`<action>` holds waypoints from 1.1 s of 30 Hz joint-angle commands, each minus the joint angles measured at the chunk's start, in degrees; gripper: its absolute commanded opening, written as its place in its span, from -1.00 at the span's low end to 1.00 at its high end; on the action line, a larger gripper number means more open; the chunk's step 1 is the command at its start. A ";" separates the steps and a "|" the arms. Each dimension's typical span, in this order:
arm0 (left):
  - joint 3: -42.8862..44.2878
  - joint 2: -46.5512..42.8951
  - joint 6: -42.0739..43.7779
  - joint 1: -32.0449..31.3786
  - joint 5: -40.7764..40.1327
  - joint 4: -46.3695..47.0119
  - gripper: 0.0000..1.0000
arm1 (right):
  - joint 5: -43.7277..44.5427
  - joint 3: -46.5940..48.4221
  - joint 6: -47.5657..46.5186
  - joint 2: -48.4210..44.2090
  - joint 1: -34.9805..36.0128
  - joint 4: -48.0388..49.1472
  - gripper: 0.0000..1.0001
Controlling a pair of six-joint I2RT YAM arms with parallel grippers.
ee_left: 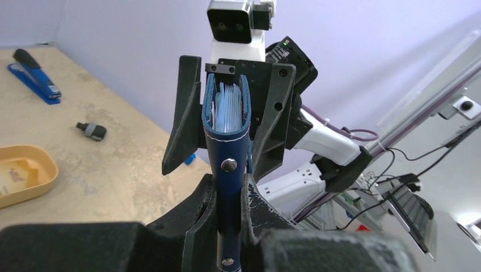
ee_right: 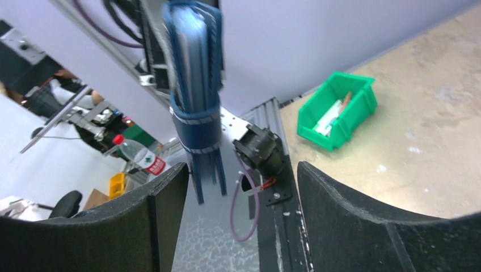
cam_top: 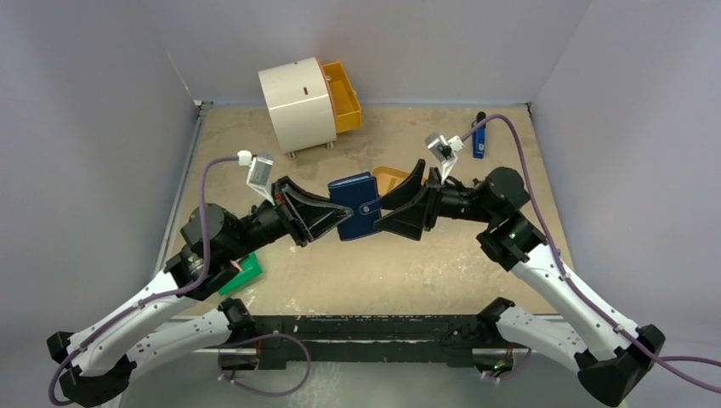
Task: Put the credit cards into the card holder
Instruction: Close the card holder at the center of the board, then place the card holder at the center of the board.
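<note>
Your left gripper (cam_top: 330,218) is clamped on the wallet (cam_top: 355,204) at its spine and holds it up, apparently off the table (cam_top: 408,272), midway between the two arms. The wallet's long axis runs across the line from one gripper to the other. Its free end, where the folded leaves part a little and the pale pockets show, faces your right gripper (cam_top: 395,206).

That right gripper stands wide open, one finger to each side of the wallet's free end. In the right wrist view there is a gap on both sides, and the wallet sits closer to one finger than the other, so you straddle it without gripping.

The right arm is therefore the nearer one for whatever comes next at the pocket end. The leaves part in the same direction as its jaws, so I judge you have to pull back along the line between the grippers, not sideways.

The only likely cards (ee_left: 12,173) are tan patches in the orange tray (cam_top: 384,175) just behind the wallet; I cannot tell whether any card sits in the pockets.
</note>
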 commanded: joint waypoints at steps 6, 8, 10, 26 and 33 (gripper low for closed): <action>1.60 2.66 -2.50 -0.20 5.12 10.60 -1.00 | -7.43 -1.63 10.52 0.39 0.64 20.44 0.33; 1.64 2.98 -2.59 -0.25 5.24 11.06 -1.00 | -7.69 -1.50 10.66 0.69 0.94 20.24 0.23; 1.72 3.12 -2.55 -0.20 5.07 11.29 -1.00 | -7.70 -1.32 10.61 1.15 1.42 19.67 0.17; 2.64 2.60 0.81 -0.21 -9.34 -1.59 0.06 | 5.43 1.02 -0.06 1.10 4.45 4.98 -1.00; 1.43 -2.97 -2.20 -0.23 -51.15 -26.66 0.68 | 23.95 3.09 -8.37 1.90 4.42 -15.25 -1.00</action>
